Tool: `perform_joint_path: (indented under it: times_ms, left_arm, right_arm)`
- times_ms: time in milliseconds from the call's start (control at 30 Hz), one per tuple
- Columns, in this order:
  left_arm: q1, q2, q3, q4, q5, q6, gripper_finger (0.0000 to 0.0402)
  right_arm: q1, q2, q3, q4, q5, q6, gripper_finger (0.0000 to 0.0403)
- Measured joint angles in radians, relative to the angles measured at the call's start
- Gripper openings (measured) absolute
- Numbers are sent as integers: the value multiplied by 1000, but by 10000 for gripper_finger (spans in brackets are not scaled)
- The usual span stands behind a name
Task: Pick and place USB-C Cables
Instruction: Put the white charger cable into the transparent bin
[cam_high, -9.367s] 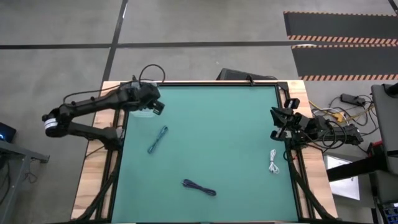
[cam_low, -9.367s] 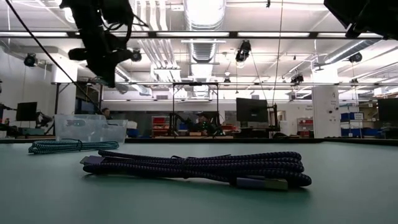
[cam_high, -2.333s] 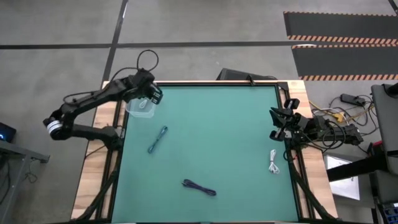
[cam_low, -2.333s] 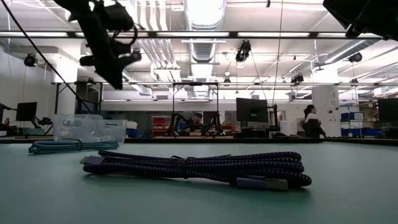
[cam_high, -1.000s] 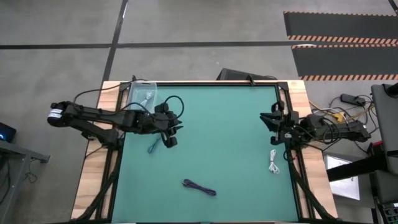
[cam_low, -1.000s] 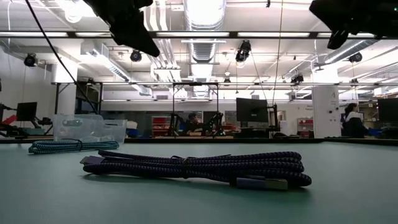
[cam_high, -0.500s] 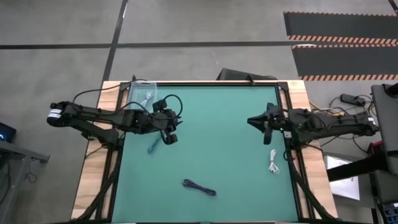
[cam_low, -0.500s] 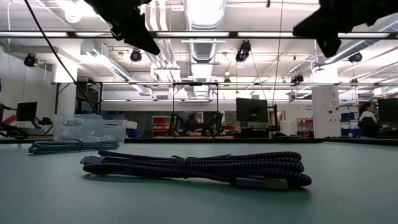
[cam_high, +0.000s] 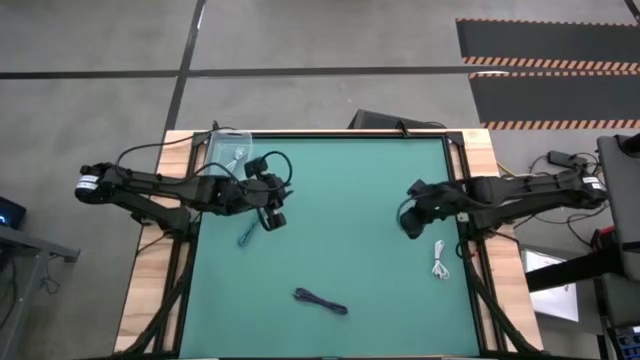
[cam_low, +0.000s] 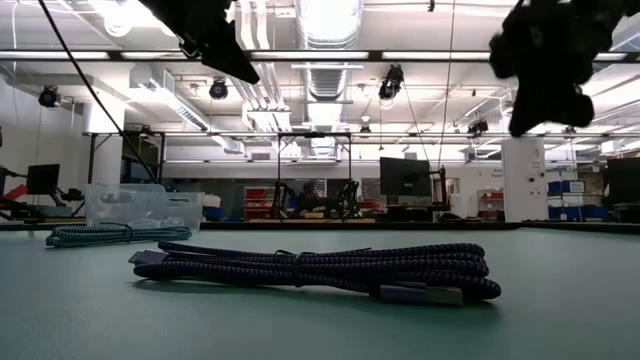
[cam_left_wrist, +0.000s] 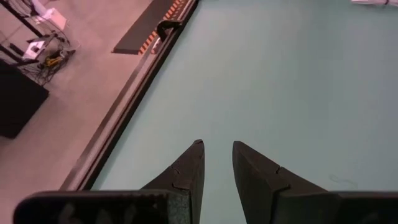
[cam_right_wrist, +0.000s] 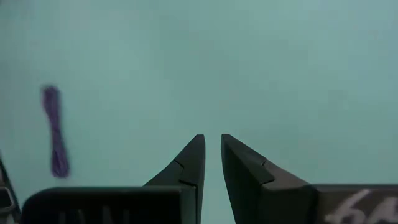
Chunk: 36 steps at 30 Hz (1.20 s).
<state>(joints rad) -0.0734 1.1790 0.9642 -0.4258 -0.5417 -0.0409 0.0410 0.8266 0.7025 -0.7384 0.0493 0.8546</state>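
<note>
The teal cable (cam_high: 247, 235) lies on the green mat near the left edge, partly under my left arm, and shows in the low view (cam_low: 110, 235). The purple-black cable (cam_high: 320, 301) lies near the near edge (cam_low: 320, 270) (cam_right_wrist: 55, 130). A white cable (cam_high: 440, 262) lies by the right edge. Another white cable (cam_high: 236, 155) sits in the clear container (cam_high: 228, 150). My left gripper (cam_high: 275, 218) (cam_left_wrist: 217, 146) hovers right of the teal cable, narrowly open. My right gripper (cam_high: 410, 222) (cam_right_wrist: 211, 138) hovers left of the white cable, narrowly open.
The clear container (cam_low: 140, 205) stands at the far left corner. The mat's raised black border (cam_left_wrist: 134, 99) runs along the edges. Bare mat (cam_high: 350, 200) stretches between the two grippers. Loose wires and boxes (cam_high: 560, 205) sit off the right edge.
My right arm has reached out from the right edge toward the table's middle, then swung toward the near edge, and its gripper has tipped to point down at the mat. My left gripper has moved from over the clear container to beside the teal cable, then stayed almost still. No cable has moved.
</note>
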Motion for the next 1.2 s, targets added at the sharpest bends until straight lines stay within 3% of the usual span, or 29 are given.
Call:
perform_joint_path:
  times_ms: [367, 533, 867, 1200]
  left_arm:
    - [1, 0, 0, 0, -67, 24, 67]
    - [1, -1, -2, -1, -126, 51, 67]
    - [1, -2, -2, -2, -291, 105, 67]
    - [1, -3, -3, -1, -331, 134, 67]
  right_arm:
    - [33, 151, 21, -235, -191, 240, 43]
    - [75, 206, 54, -387, -217, 340, 43]
    - [208, 276, 57, -411, -290, 529, 46]
    - [297, 357, 55, -408, -278, 646, 129]
